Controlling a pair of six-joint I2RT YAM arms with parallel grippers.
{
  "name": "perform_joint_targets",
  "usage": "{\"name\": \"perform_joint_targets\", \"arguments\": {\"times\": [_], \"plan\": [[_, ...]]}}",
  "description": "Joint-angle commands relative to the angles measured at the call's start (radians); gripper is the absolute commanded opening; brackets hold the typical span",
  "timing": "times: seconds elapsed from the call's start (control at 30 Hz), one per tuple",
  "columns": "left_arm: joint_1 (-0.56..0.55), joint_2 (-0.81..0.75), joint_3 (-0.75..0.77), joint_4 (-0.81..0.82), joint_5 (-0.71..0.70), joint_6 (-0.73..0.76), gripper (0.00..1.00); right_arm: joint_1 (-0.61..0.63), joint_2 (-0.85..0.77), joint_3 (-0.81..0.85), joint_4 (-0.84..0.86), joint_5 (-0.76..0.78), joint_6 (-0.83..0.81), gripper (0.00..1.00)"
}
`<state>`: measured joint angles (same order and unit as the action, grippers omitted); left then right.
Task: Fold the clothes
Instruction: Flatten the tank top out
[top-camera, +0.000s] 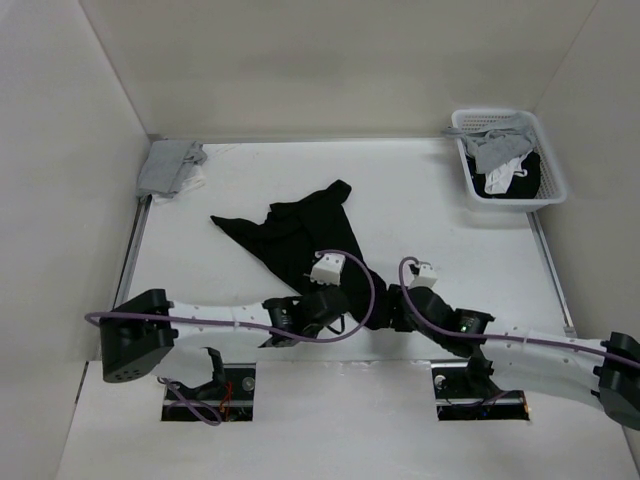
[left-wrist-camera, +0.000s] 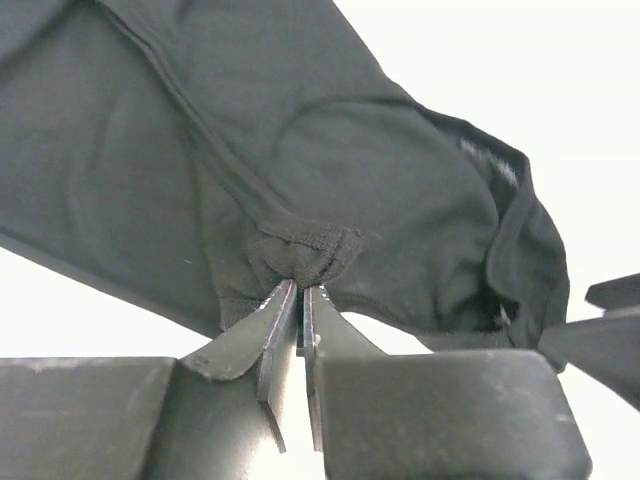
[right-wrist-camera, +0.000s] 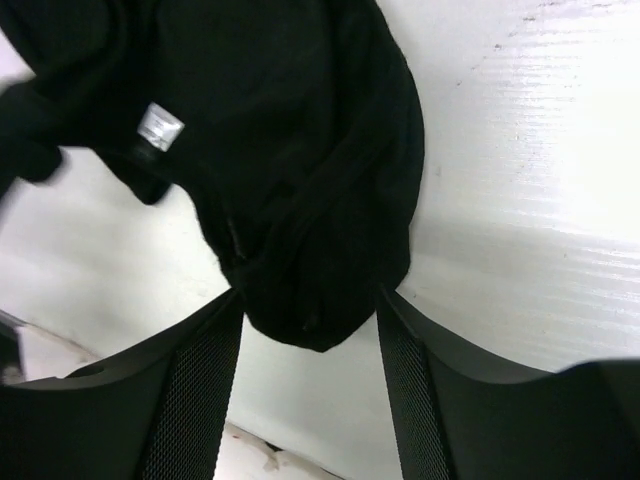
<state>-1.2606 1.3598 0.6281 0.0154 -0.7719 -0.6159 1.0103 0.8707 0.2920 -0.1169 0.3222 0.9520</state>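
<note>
Left gripper (left-wrist-camera: 300, 289) is clenched on a small bunched knot of seam from the black shirt (top-camera: 298, 225), its two fingers pressed almost together with the cloth pinched at their tips. Right gripper (right-wrist-camera: 310, 300) is released: its jaws stand wide apart, and a rounded fold of the shirt lies between them on the counter (top-camera: 430, 200), brushing the inner faces but not squeezed.

The shirt sprawls crumpled on the middle of the counter, one pointed end reaching toward the far left and its near edge drawn down to where both grippers meet, just beside each other. A small white tag (right-wrist-camera: 160, 126) shows on the fabric in the right wrist view.

At the far right corner sits a white plastic basket (top-camera: 552, 192). In it lie grey and white garments (top-camera: 497, 152), heaped loosely, with something dark beneath them that I cannot make out. At the far left corner, well apart from the shirt, a grey folded cloth bundle (top-camera: 172, 166) rests against the wall.
</note>
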Motion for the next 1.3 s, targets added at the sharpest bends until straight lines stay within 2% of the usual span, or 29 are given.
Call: {"name": "perform_joint_targets", "arguments": {"times": [0.0,0.13,0.43,0.5,0.57,0.6,0.63,0.7,0.83,0.93,1.03,1.13,1.27], "plan": [[0.06,-0.105,-0.066,0.032,0.084,-0.018,0.05,0.012,0.095,0.097,0.023,-0.012,-0.084,0.61],[0.099,-0.157,-0.106,0.034,0.124,-0.021,0.05,0.043,0.184,0.159,0.039,-0.031,-0.145,0.59],[0.128,-0.194,-0.107,0.04,0.157,-0.031,0.05,0.109,0.247,0.188,0.013,-0.026,-0.134,0.59],[0.145,-0.211,-0.107,0.04,0.172,-0.042,0.05,0.109,0.287,0.202,0.002,-0.026,-0.137,0.57],[0.172,-0.246,-0.108,0.029,0.192,-0.051,0.05,0.109,0.339,0.219,-0.004,-0.019,-0.137,0.41],[0.186,-0.272,-0.108,0.026,0.2,-0.048,0.04,0.109,0.352,0.225,-0.006,-0.011,-0.137,0.26],[0.195,-0.289,-0.108,0.021,0.2,-0.047,0.04,0.109,0.353,0.228,-0.007,0.006,-0.136,0.16],[0.218,-0.345,-0.091,-0.005,0.201,-0.039,0.04,0.113,0.305,0.245,-0.023,0.072,-0.139,0.03],[0.253,-0.477,0.007,-0.077,0.189,-0.015,0.03,0.132,0.121,0.334,-0.119,0.187,-0.183,0.0],[0.273,-0.574,0.137,-0.106,0.148,0.031,0.02,0.141,0.012,0.516,-0.249,0.273,-0.306,0.0],[0.278,-0.611,0.267,-0.086,0.105,0.109,0.01,0.156,-0.001,0.752,-0.349,0.375,-0.445,0.0],[0.26,-0.599,0.453,0.003,0.063,0.244,0.0,0.234,0.059,1.04,-0.383,0.509,-0.635,0.0],[0.191,-0.561,0.668,0.167,0.039,0.434,0.0,0.372,0.195,1.43,-0.327,0.665,-0.957,0.0]]}}
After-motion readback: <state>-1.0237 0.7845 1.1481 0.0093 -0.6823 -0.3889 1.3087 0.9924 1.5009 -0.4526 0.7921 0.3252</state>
